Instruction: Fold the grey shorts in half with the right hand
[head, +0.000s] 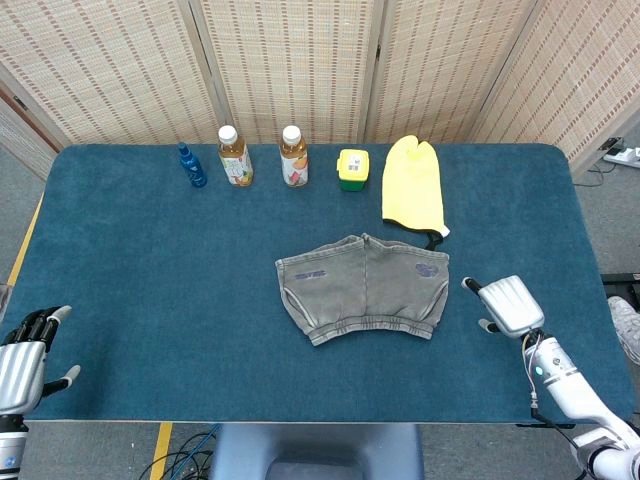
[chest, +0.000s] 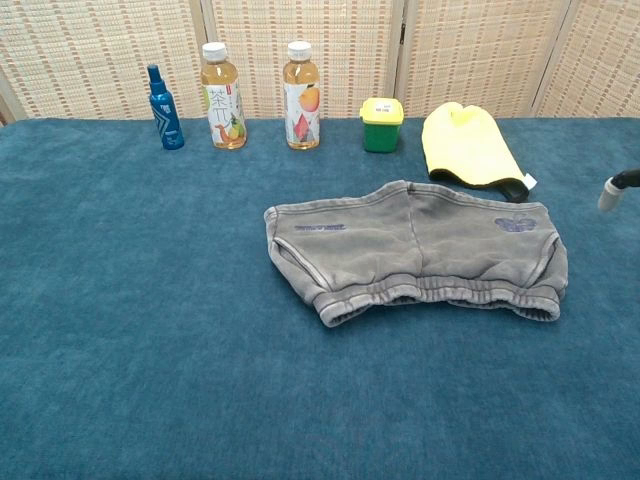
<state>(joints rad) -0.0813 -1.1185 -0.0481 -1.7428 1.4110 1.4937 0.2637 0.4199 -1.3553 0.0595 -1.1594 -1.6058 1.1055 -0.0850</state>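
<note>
The grey shorts (head: 364, 287) lie flat and spread out in the middle of the blue table (head: 150, 300), waistband toward me; the chest view shows the shorts (chest: 420, 250) whole too. My right hand (head: 508, 305) hovers over the table just right of the shorts, holding nothing, fingers pointing left toward the cloth; only one fingertip (chest: 608, 195) of it shows at the chest view's right edge. My left hand (head: 25, 355) stays at the table's near left corner, fingers apart and empty.
Along the far side stand a blue spray bottle (head: 192, 166), two tea bottles (head: 235, 156) (head: 293, 156) and a small yellow-green box (head: 351, 169). A yellow mitt (head: 414, 192) lies just behind the shorts' right side.
</note>
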